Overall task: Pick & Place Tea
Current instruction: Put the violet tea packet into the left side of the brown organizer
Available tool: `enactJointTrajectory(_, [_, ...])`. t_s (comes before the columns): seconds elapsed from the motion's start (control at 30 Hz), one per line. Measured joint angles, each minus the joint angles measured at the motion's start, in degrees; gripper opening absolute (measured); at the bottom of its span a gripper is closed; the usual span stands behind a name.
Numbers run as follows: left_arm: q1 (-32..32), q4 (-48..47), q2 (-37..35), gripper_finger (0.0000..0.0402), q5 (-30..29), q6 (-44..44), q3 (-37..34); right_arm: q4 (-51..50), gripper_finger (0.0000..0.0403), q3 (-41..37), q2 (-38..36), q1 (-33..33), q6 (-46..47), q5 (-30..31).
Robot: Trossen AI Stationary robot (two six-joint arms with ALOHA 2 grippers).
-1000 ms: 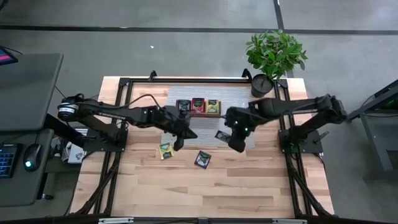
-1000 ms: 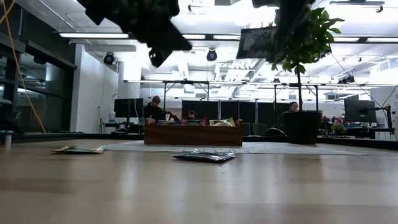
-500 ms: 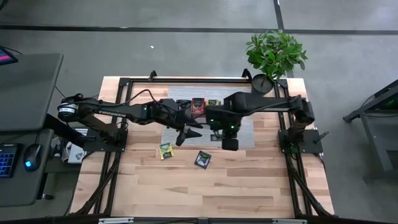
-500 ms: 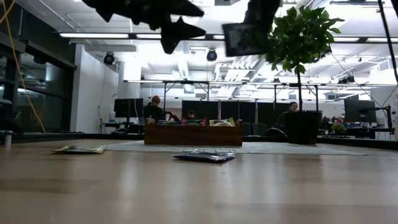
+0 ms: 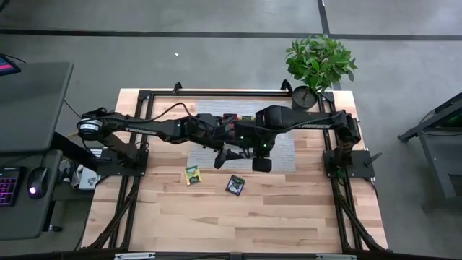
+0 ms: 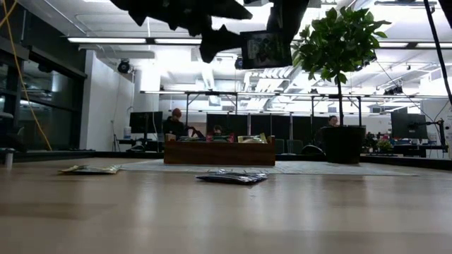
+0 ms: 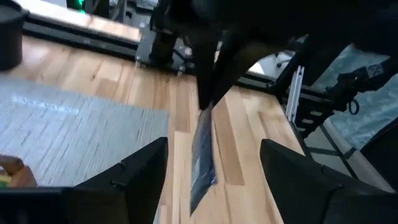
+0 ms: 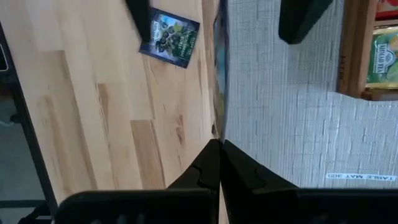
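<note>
A dark tea packet (image 6: 265,48) hangs high above the table from my shut right gripper (image 5: 260,163). My left gripper (image 5: 229,154) is open beside it. In the left wrist view its fingers stand on either side of the packet (image 7: 202,155) without touching. On the wood below lie a yellow-green tea packet (image 5: 192,175) and another dark one (image 5: 234,185), both flat. The wooden tray (image 6: 219,152) with more tea stands on the grey mat (image 5: 283,148); from above the arms largely hide it. My right gripper pinches the dark packet's upper edge (image 8: 217,127) between its two fingers, coming from above and pointing down. The packet hangs upright below the fingers (image 7: 211,74), lifted clear of the table. It is edge-on to both wrist cameras.
A potted plant (image 5: 317,68) stands at the far right corner of the table. Bare wood (image 5: 238,224) stretches across the near half. People sit at desks in the room beyond the table (image 6: 173,123).
My left gripper has opened and gone toward the table's right edge, toward the right gripper. My right gripper has carried the hanging dark packet toward the table's left, so that it now hangs between the left gripper's open fingers. The packets on the table lie unmoved.
</note>
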Motion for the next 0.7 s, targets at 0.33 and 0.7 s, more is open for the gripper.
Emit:
enactJointTrajectory(0.33, [0.0,-0.43,3.29,0.0252,0.8,-0.64,0.72,1.1,0.0,-0.02,-0.02,0.02,0.44,0.65])
enactJointTrajectory(0.7, [0.04,-0.58,3.45,0.0222,-0.14,-1.72,0.72,1.9,0.0,-0.02,-0.02,0.02,0.66,1.08])
